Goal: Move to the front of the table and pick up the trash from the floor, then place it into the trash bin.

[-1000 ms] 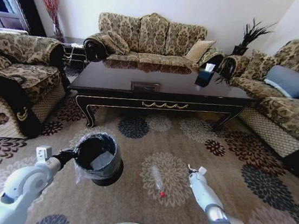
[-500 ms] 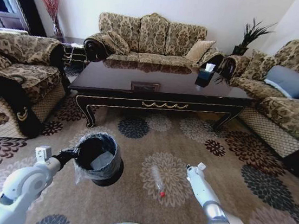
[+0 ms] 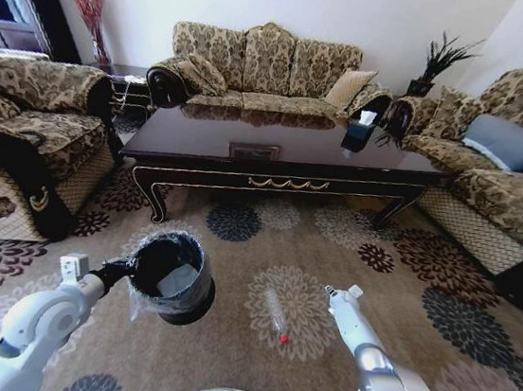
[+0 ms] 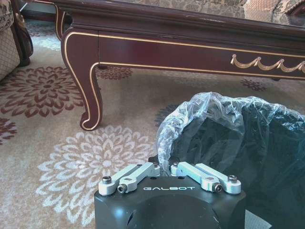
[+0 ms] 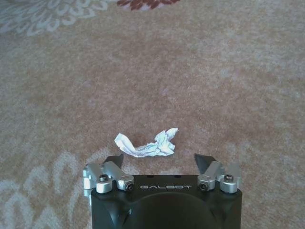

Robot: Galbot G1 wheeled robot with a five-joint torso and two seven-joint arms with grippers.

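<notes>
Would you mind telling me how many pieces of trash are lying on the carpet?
2: a clear bottle between the arms, and a crumpled paper scrap before the right gripper. More may be hidden.

Arms: glossy white rounded shells, grey joint segments toward the wrists. Left gripper (image 4: pixel 169 168): black block housing with "GALBOT" in white lettering, silver aluminium finger links fastened by dark hex screws. Right gripper (image 5: pixel 162 160): same black housing and lettering, silver links, black pointed fingertips (image 5: pixel 204 161). Torso top: white dome, yellow mark, black panel.
</notes>
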